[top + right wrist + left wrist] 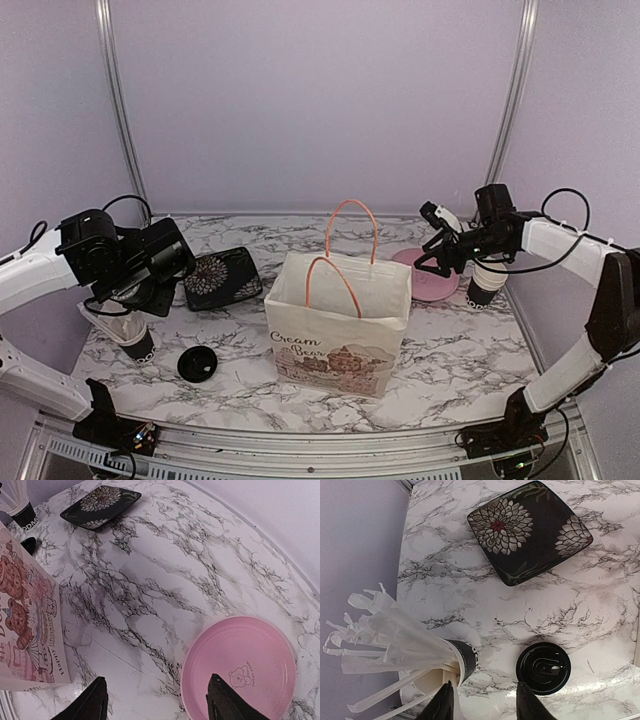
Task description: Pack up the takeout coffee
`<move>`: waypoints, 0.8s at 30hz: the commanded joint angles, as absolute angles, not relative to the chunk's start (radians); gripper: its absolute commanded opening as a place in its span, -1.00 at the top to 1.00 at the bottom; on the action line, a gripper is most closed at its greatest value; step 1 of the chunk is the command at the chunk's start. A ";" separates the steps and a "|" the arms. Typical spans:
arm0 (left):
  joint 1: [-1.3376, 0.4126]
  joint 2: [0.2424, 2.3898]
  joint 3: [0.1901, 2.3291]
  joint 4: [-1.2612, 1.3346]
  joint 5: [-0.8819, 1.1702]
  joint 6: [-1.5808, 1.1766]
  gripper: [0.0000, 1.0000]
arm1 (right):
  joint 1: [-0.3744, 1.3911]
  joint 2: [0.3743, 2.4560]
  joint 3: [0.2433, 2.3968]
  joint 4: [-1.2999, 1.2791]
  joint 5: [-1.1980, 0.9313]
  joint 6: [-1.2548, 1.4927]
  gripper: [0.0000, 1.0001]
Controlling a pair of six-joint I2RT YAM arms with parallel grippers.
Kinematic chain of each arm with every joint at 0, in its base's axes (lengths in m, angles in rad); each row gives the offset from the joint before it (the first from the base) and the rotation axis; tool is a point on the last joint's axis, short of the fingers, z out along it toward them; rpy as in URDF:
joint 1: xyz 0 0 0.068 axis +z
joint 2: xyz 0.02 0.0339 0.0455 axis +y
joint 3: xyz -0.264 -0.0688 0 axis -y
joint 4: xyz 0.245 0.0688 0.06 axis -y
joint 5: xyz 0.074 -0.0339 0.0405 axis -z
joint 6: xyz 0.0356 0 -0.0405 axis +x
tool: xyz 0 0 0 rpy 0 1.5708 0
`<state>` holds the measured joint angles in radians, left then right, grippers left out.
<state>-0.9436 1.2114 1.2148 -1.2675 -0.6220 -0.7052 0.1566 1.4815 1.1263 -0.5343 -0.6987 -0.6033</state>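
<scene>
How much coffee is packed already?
Done: nothing that shows; no cup is visible in the open paper bag. In hand: nothing, the left gripper and right gripper are both open and empty. Left: the black lid lies on the table, a black cup stands by the pink plate.

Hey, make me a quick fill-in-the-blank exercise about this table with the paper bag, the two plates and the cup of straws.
1. The flower-patterned plate is ___ in shape.
2. The round plate near the right pincer is coloured ___.
3. The cup beside the black lid is stuffed with white ___.
4. On the paper bag, the word printed above "Bear" is ___.

Missing words: square; pink; straws; Cream.
</scene>
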 commanded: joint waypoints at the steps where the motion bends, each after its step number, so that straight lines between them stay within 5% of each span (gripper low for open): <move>1: -0.940 1.194 1.227 -1.363 -0.652 -0.757 0.14 | 0.168 1.499 1.149 -0.552 -0.712 -0.615 -0.31; 7: -0.940 1.215 1.219 -1.440 -0.651 -0.791 0.26 | 0.175 1.503 1.150 -0.554 -0.710 -0.618 -0.31; 13: -0.940 1.225 1.263 -1.422 -0.678 -0.786 1.00 | 0.187 1.505 1.151 -0.555 -0.703 -0.621 -0.31; 24: -0.942 1.236 1.390 -1.418 -0.737 -0.762 1.00 | 0.192 1.512 1.152 -0.557 -0.695 -0.624 -0.31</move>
